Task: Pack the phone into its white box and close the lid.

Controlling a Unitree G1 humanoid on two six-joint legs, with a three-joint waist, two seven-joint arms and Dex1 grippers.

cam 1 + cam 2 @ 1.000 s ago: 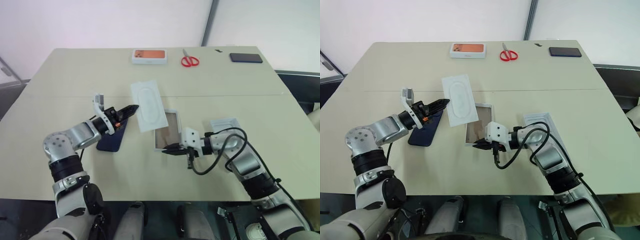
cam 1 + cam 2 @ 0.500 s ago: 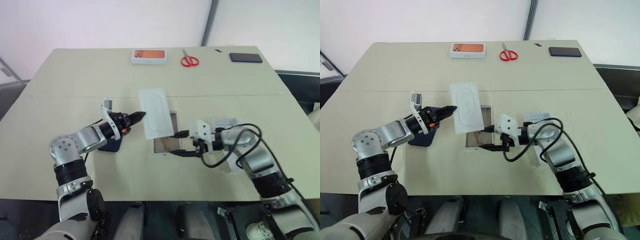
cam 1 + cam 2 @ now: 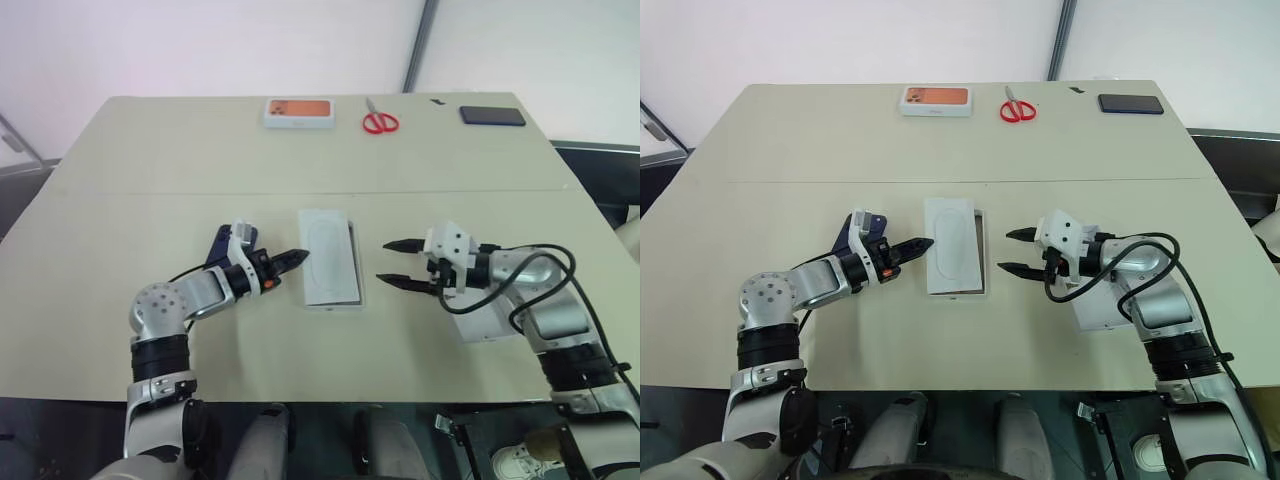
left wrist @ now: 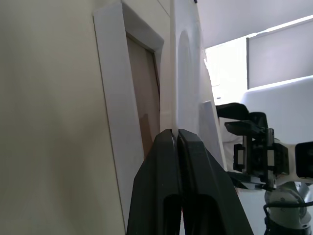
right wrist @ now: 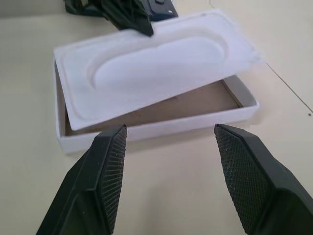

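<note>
The white box (image 5: 205, 120) sits mid-table with a flat white insert sheet (image 3: 330, 256) lying tilted over its tan inside. My left gripper (image 3: 300, 256) is shut on that sheet's near-left edge, and the pinch is plain in the left wrist view (image 4: 173, 133). The dark blue phone (image 3: 219, 247) lies on the table behind my left wrist, mostly hidden. My right gripper (image 3: 383, 262) hovers open just right of the box, nothing between its fingers (image 5: 110, 161). The lid (image 3: 490, 320) rests on the table by my right forearm.
Along the far edge lie a white box with an orange picture (image 3: 299, 112), red scissors (image 3: 379, 122) and a black phone (image 3: 492, 115). A seam runs across the table (image 3: 150, 190) behind the work area.
My left gripper carried the insert sheet right and down until it lies over the white box. My right gripper opened and drew away to the right of the box.
</note>
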